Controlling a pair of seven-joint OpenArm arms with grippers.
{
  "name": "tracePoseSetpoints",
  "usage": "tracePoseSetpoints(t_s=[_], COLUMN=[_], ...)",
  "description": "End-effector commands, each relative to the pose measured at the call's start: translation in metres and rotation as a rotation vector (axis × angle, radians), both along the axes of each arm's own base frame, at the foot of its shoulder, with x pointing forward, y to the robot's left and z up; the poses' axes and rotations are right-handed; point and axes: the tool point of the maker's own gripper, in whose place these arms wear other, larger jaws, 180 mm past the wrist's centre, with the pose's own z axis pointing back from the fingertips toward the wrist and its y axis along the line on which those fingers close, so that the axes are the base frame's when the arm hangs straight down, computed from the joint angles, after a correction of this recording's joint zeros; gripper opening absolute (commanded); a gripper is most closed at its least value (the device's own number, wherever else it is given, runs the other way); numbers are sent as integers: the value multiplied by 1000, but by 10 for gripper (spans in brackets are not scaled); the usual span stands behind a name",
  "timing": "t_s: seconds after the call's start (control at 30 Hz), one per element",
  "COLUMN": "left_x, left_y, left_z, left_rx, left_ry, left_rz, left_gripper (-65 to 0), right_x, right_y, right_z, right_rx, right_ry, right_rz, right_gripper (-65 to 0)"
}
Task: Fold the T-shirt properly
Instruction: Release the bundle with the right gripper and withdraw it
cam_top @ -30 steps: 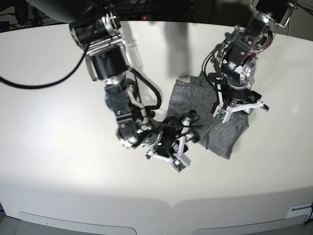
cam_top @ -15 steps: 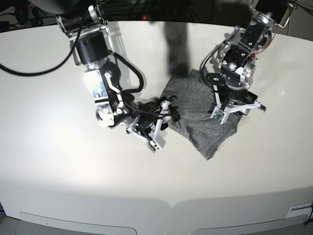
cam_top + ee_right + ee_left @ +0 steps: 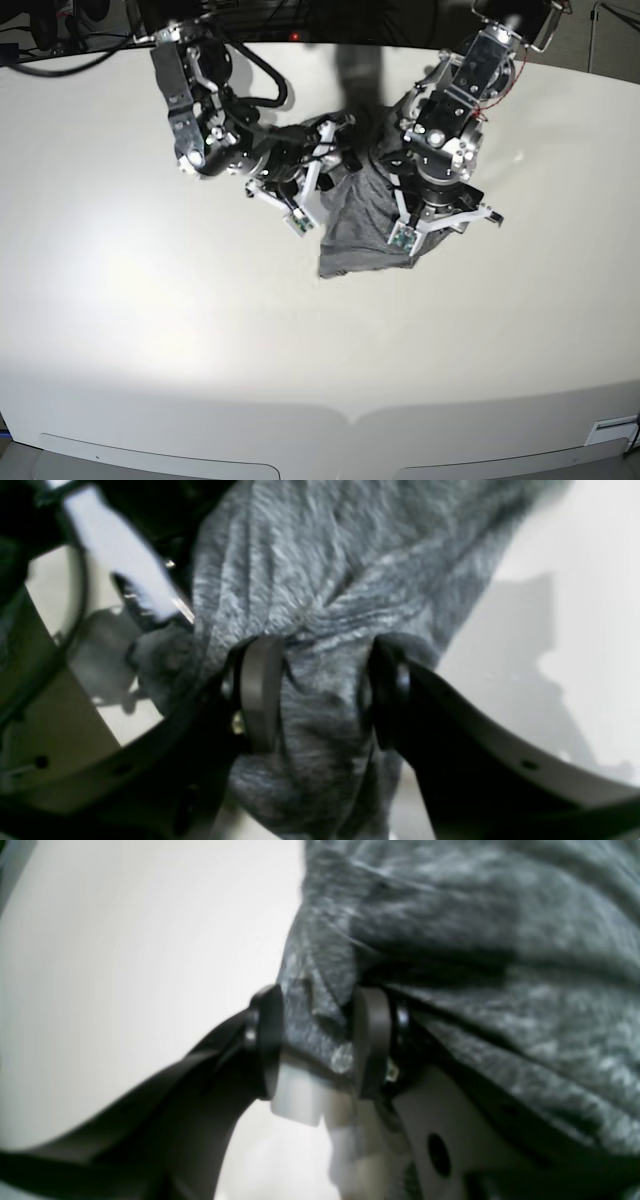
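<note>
T-shirt (image 3: 358,228) (bunched) runs toward the near edge, both hands grasping it

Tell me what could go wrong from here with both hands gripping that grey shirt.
The left hand pinches only a narrow bunched fold of the heather-grey knit T-shirt, so it might slip free. The right hand holds a thick wad, which may fold in crooked creases. The hands sit close together and could collide.
</note>
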Motion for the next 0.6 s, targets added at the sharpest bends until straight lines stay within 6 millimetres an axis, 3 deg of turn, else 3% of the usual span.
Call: tracePoseSetpoints(t_s=[0.0, 0.27, 0.57], left_x=[6, 5, 16], left_y=[-4, 7, -4], left_z=[7, 6, 36], left_rx=[-14, 36, -8], left_ry=[-17, -6, -88], left_rz=[-10, -15, -27], left_gripper=[-425, -425, -425], right_x=[11, 15, 15], right_y=[10, 11, 10], right_z=[25, 33, 37], right_rx=[76, 73, 56], right_ry=[-66, -97, -107], right_rz=[4, 7, 16], right_gripper=[-365, -365, -365])
